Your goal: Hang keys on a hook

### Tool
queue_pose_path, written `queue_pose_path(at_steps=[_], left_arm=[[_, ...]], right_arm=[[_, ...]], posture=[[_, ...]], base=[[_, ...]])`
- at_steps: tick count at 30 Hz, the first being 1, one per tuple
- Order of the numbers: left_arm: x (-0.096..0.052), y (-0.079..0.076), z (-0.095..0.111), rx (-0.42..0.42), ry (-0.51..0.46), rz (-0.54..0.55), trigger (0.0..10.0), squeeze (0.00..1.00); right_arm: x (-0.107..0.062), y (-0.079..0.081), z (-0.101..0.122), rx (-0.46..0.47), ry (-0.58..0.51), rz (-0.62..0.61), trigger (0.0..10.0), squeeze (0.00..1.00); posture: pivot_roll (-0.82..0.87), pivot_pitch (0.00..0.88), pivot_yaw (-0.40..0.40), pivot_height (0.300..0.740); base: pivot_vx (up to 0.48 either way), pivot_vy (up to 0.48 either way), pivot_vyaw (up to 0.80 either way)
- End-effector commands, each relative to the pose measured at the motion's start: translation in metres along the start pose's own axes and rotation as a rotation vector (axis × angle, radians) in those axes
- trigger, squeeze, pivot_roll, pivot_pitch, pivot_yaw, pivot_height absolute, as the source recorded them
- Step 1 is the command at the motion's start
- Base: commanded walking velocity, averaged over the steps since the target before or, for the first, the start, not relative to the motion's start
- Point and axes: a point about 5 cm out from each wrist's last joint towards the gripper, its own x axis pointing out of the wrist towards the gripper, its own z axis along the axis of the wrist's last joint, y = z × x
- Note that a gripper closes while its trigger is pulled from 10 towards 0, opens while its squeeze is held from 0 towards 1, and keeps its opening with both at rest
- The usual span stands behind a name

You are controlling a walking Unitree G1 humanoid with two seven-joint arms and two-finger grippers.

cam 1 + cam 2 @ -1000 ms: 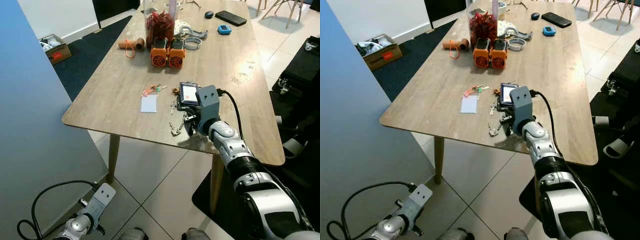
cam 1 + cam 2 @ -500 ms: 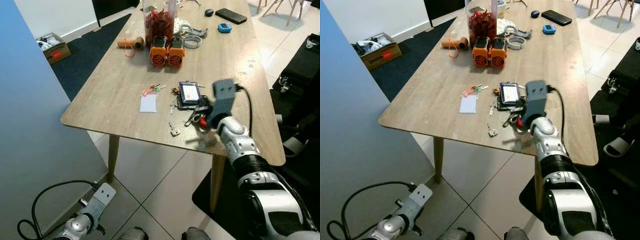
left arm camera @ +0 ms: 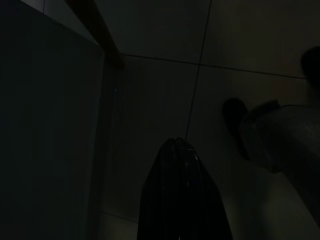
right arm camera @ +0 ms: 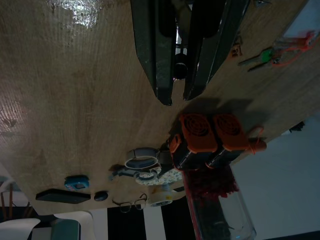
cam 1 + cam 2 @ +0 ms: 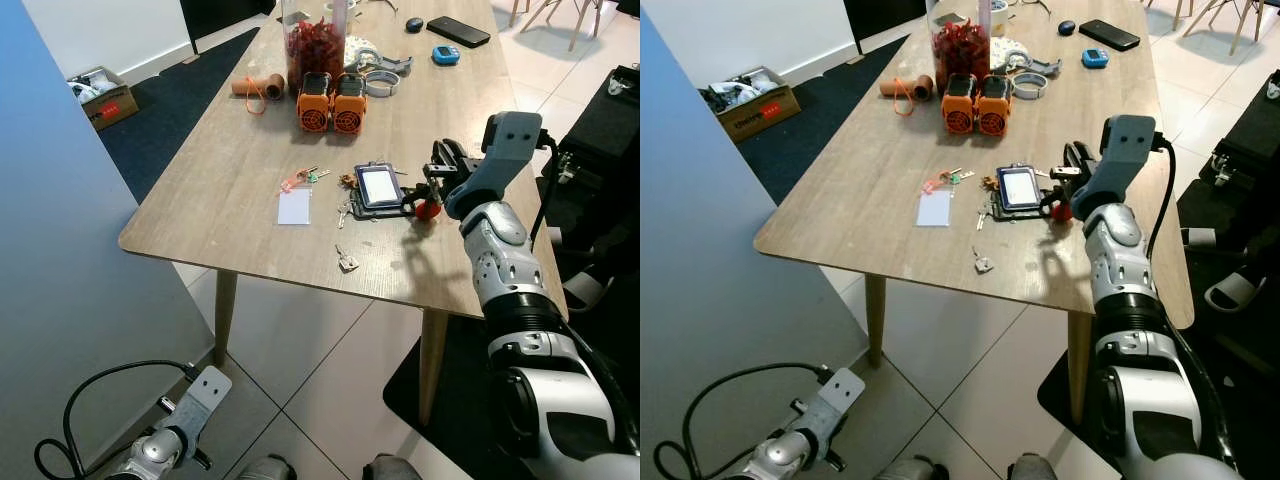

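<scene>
Nearest the robot, the left gripper hangs idle down by the floor beside the blue wall; its wrist view is too dark to tell whether its fingers are apart or together.

Further out, a small loose key lies near the front edge of the tabletop, beside a white card and a green-and-orange key set.

The right gripper is raised just above the tabletop, next to a card in a blue-framed badge holder. Its fingers are drawn narrow around the keys, whose red fob dangles below, clear of the wood.

Beyond sit two orange fans, a jar of red contents, a phone and glasses.

No hook can be made out, so the bunch, hanging straight down from the right arm, likely has to be carried away from the tabletop to find one.
</scene>
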Motion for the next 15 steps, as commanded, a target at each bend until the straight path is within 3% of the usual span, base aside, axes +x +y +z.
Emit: queue_pose_path(at_steps=[1, 8, 15], left_arm=[[-0.002, -0.003, -0.008, 0.012, 0.028, -0.012, 10.0, 0.00], [-0.003, -0.003, -0.009, 0.013, 0.031, -0.011, 10.0, 0.00], [-0.003, -0.003, -0.010, 0.013, 0.031, -0.012, 10.0, 0.00]], right_arm=[[0.000, 0.003, 0.006, 0.017, -0.032, 0.011, 0.0, 0.00], [0.003, -0.001, 0.049, 0.180, -0.240, -0.011, 0.0, 0.00], [0.005, -0.008, 0.073, 0.200, -0.320, -0.027, 0.0, 0.00]], posture=[[0.07, 0.104, 0.026, 0.740], [0.07, 0.107, 0.030, 0.740], [0.06, 0.111, 0.029, 0.740]], base=[[0.000, 0.000, 0.00], [0.000, 0.000, 0.00], [0.000, 0.000, 0.00]])
